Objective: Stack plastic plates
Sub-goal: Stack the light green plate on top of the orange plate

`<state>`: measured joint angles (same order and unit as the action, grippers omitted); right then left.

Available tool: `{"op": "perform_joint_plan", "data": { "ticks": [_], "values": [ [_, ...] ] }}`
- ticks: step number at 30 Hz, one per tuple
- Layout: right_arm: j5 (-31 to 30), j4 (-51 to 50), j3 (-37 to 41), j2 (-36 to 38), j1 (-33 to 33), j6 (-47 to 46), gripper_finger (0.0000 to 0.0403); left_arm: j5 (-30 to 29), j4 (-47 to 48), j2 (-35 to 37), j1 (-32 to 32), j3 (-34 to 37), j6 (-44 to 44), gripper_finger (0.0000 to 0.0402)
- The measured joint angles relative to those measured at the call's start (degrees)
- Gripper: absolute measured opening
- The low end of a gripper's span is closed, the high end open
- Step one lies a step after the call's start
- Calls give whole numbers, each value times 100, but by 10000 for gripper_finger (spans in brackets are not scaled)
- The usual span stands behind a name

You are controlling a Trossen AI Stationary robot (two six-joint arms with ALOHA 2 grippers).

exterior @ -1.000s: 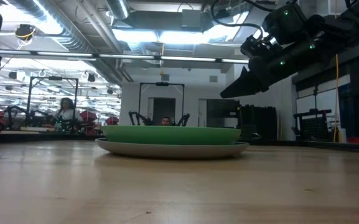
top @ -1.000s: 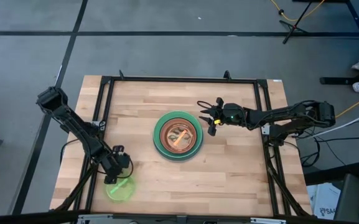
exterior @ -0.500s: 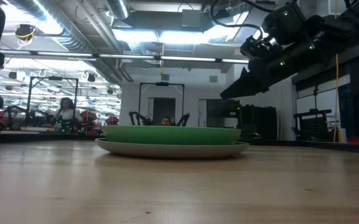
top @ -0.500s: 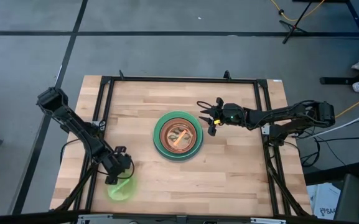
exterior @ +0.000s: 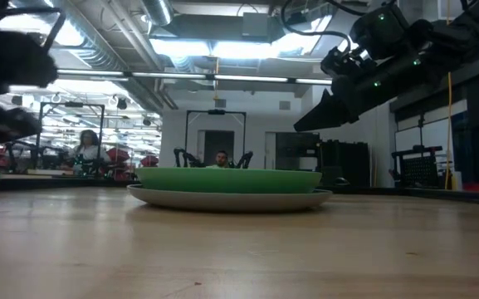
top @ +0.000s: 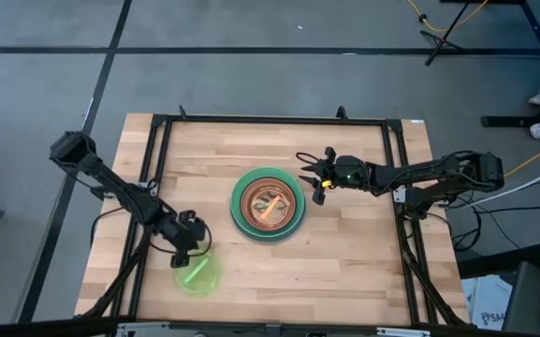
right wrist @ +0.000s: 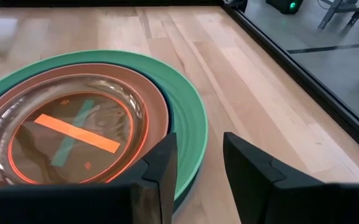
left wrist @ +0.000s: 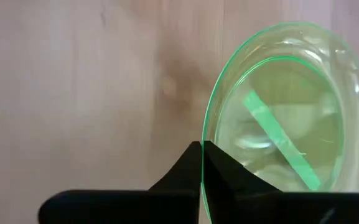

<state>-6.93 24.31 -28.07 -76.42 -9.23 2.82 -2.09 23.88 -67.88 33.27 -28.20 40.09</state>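
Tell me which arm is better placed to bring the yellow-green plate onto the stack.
Left. Its end effector is already shut on the rim of the yellow-green plate near the table's front left. The right end effector hovers open beside the stack, holding nothing.

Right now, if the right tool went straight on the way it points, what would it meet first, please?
Probably the stack at the table's middle. The right tool hangs open just beside it, pointing at the green plate; its wrist view looks down on that rim. It hangs above the table, so how it would meet the rim is unclear.
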Motion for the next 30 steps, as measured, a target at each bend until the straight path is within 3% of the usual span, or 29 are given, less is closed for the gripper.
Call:
{"op": "perform_joint_plan", "data": {
  "ticks": [5,24,30],
  "values": [
    [5,-12,1,0,2,20,121,-305,6,227,-432,-102,-469,3],
    [8,213,-1,2,-15,29,121,-164,-1,274,-2136,-859,-2113,2],
    [53,273,-1,2,-15,27,121,-450,-300,276,-2605,-1140,-2512,2]
  ]
}}
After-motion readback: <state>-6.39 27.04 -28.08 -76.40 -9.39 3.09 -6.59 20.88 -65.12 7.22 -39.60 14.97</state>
